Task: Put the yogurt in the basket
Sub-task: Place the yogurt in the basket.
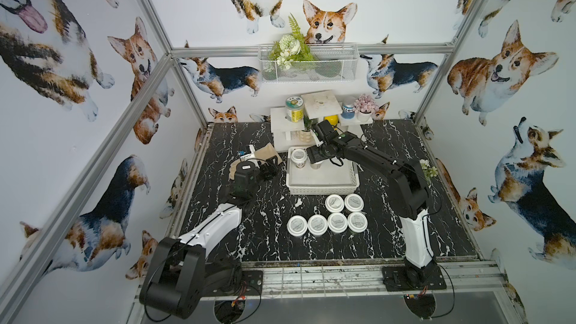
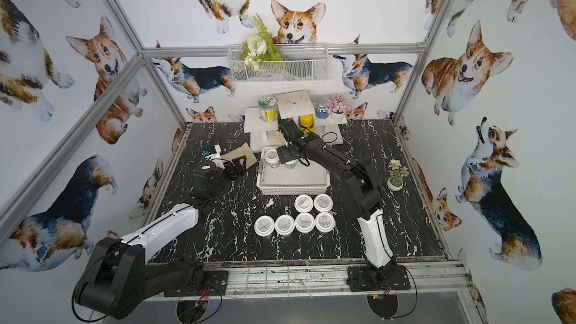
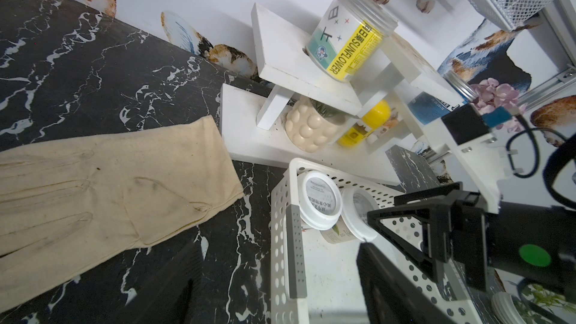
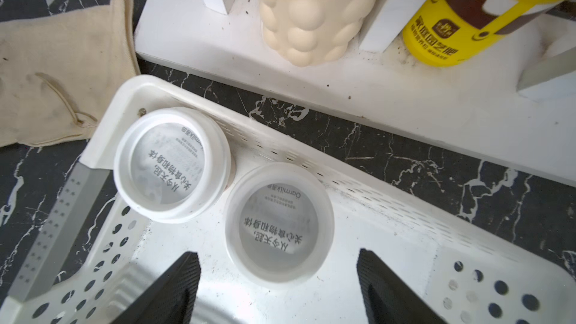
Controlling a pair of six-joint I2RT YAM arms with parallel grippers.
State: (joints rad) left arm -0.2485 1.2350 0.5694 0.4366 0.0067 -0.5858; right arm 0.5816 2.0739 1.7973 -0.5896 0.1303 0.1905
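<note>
Two yogurt jars stood close together in a far corner of the basket; six more sat in two rows on the bench just in front of it. The right tool hung over the jar farther from the corner, jaws wide and clear of its lid. The left tool hovered beside the basket, jaws apart and empty. The jars looked light and rigid, probably smooth-sided; the wide lid rim seemed the surest place to pinch, squarely across its width
</note>
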